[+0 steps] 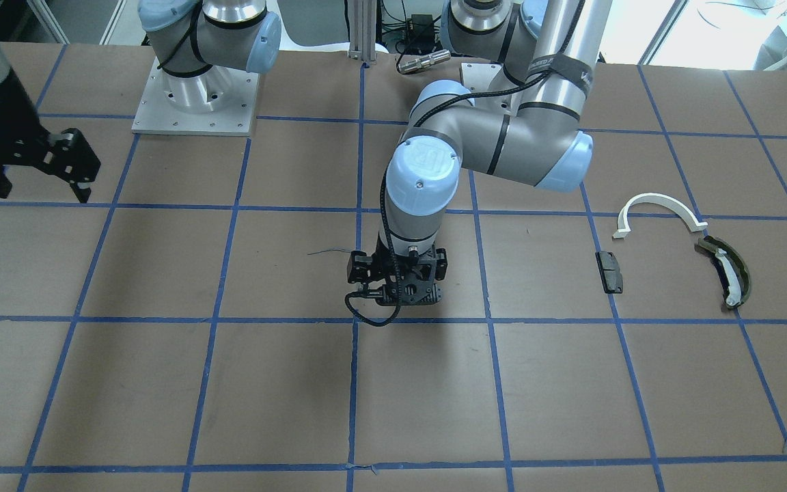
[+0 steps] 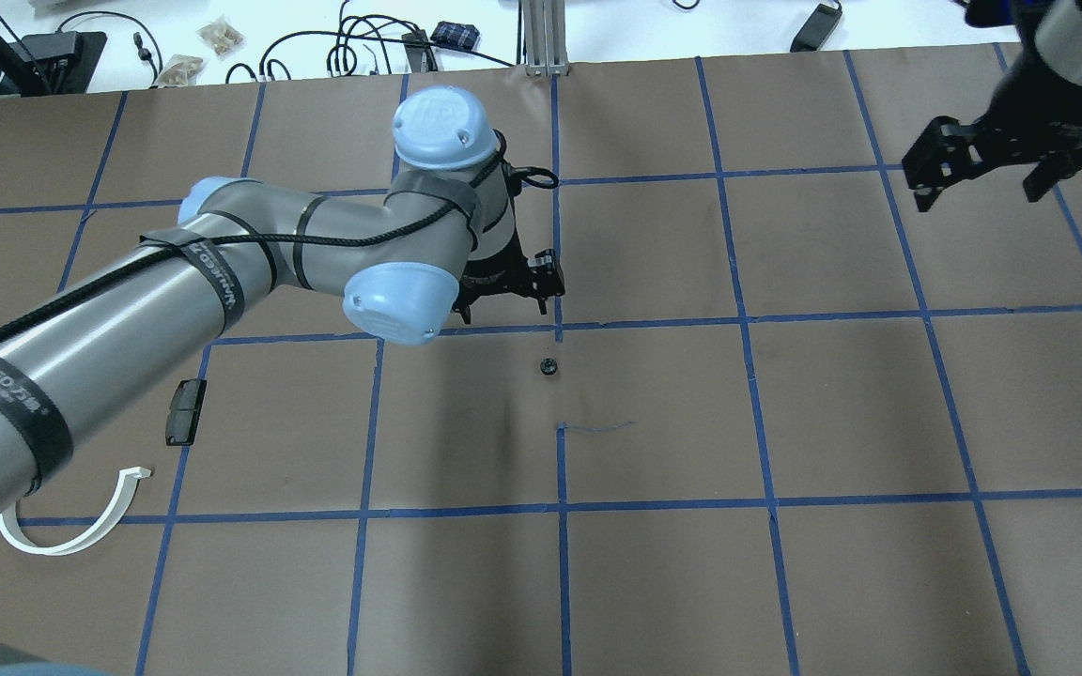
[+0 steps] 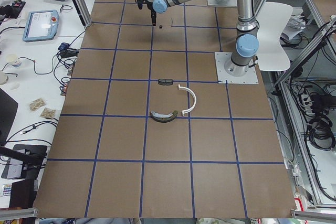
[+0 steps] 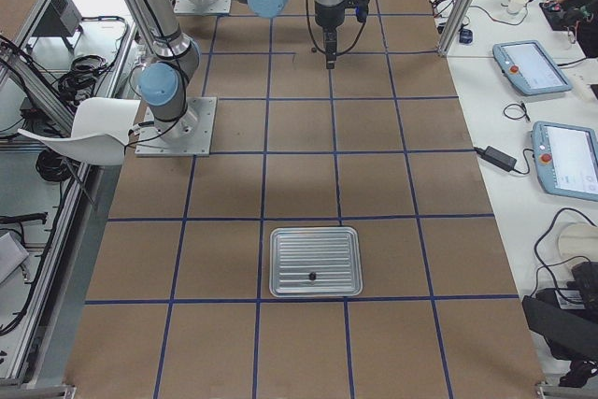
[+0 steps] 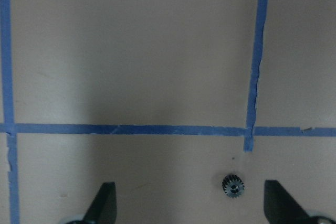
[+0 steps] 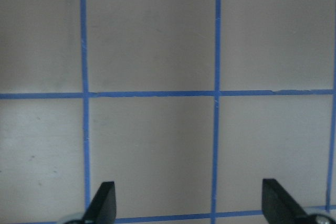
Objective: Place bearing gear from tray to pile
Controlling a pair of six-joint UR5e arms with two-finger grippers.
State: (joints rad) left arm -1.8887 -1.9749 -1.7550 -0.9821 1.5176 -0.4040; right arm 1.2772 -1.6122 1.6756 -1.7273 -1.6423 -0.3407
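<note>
gear [image 5: 232,186]: bare table [image 2: 785,422] around | left hand [image 5: 191,205] spread wide | pile [image 1: 660,199] well apart

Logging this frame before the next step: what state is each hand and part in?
left hand: open, holding nothing.
right hand: open, holding nothing.
bearing gear: loose on the table by the left hand, ungripped.
tray: flat on the table, one small dark part in it.
white half-ring arc: lying flat.
black block: lying flat, apart from the arc.
olive-green curved piece: lying flat near one arc end.

One tray [image 4: 290,268], three pile parts [image 1: 610,271] (one loose gear [image 5: 232,186]).
</note>
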